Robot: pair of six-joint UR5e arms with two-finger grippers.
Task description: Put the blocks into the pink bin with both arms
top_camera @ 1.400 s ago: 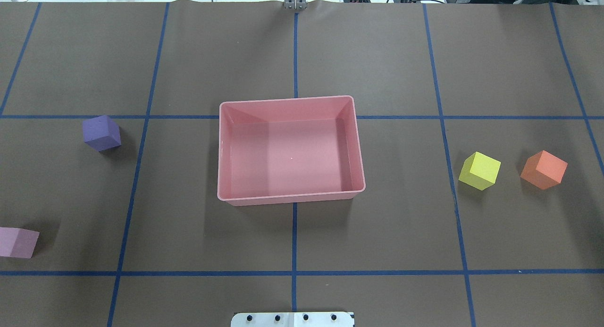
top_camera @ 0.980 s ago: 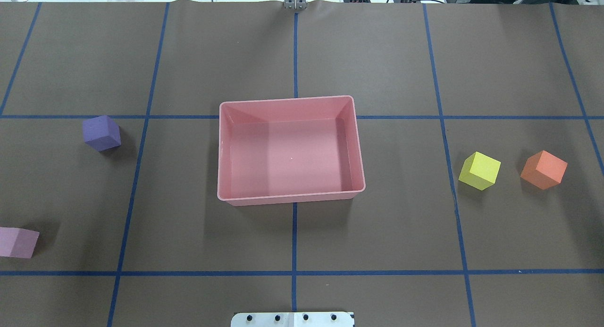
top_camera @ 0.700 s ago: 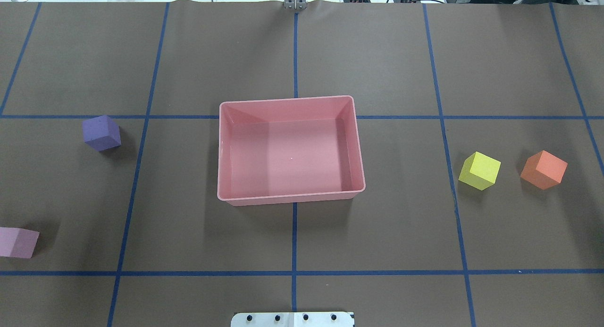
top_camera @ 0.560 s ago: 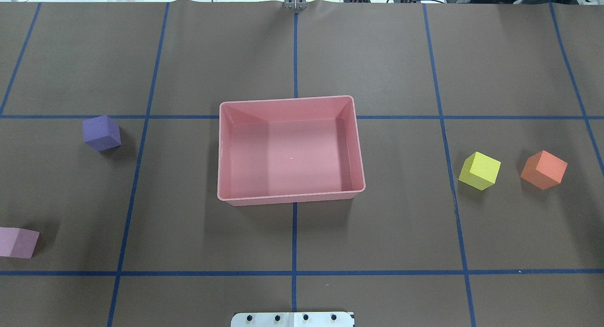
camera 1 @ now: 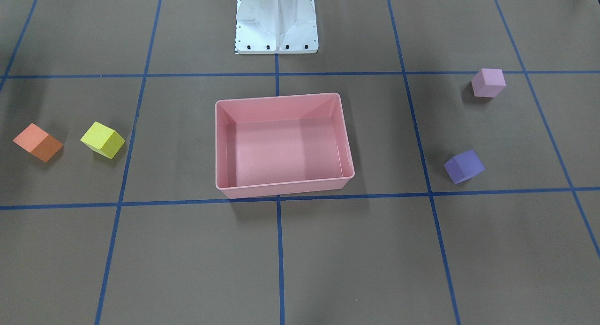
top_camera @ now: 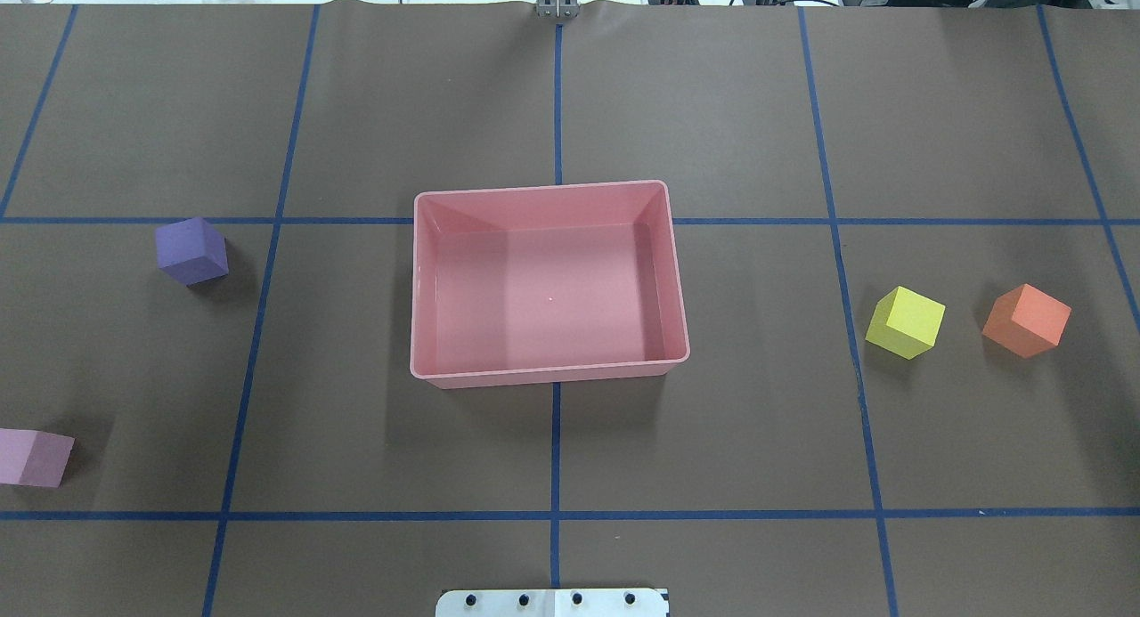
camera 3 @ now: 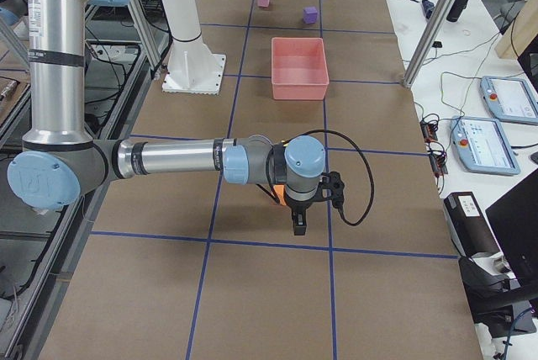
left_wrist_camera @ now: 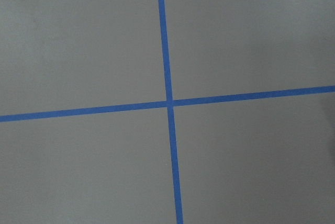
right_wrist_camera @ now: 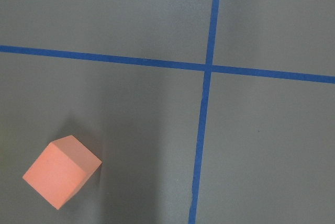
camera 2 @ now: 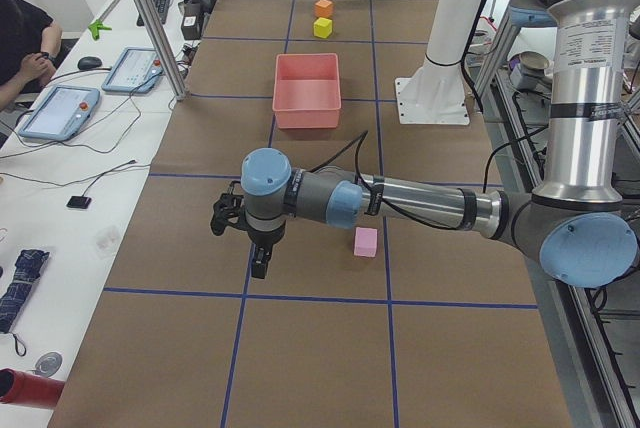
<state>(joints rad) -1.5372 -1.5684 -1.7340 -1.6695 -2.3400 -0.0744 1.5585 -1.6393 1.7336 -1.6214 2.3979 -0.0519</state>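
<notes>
The empty pink bin (top_camera: 548,374) sits mid-table. The purple block (top_camera: 191,251) and the light pink block (top_camera: 34,458) lie to its left, the yellow block (top_camera: 906,321) and the orange block (top_camera: 1026,320) to its right. All four rest on the table. My left gripper (camera 2: 258,266) points down beside the light pink block (camera 2: 366,241), apart from it. My right gripper (camera 3: 298,221) points down close to the orange block (right_wrist_camera: 61,171). Both grippers show only in the side views, so I cannot tell whether they are open or shut.
The white pedestal (camera 1: 276,20) stands at the table's robot side, in front of the bin. Blue tape lines grid the brown table cover. A seated operator (camera 2: 25,48) and tablets (camera 2: 60,110) are on the side table across from the robot. A metal post (camera 2: 150,18) stands there.
</notes>
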